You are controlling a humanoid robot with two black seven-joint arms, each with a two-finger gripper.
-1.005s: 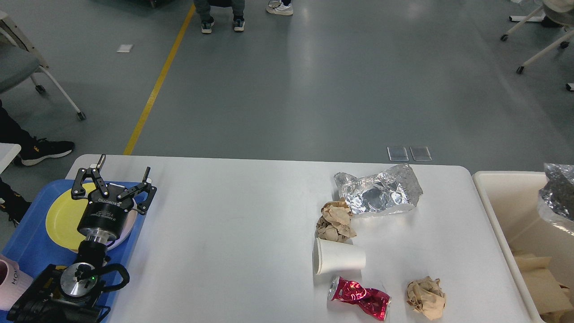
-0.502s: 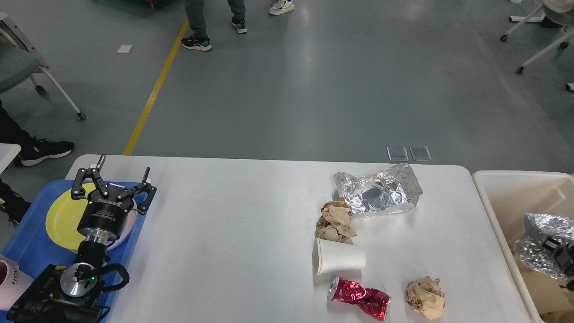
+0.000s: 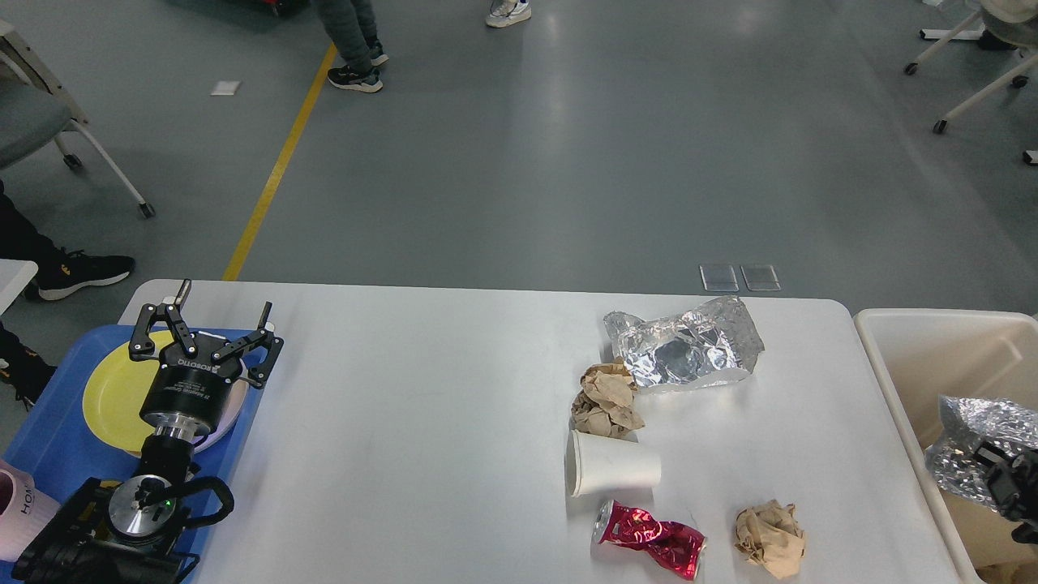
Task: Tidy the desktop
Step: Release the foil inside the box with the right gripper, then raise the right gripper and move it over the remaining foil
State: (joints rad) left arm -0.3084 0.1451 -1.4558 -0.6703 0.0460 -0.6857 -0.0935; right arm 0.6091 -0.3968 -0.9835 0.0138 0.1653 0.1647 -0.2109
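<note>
My left claw, marked ROBOTIQ, gapes over the blue tray; right claw's grip unclear; pink mug reads "HOM".

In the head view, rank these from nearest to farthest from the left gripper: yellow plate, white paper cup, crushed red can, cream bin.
1. Yellow plate: on the blue tray, directly beneath the left gripper.
2. White paper cup: lying on its side, centre-right of the desktop.
3. Crushed red can: just past the cup, near the front edge.
4. Cream bin: off the table's right end.
</note>
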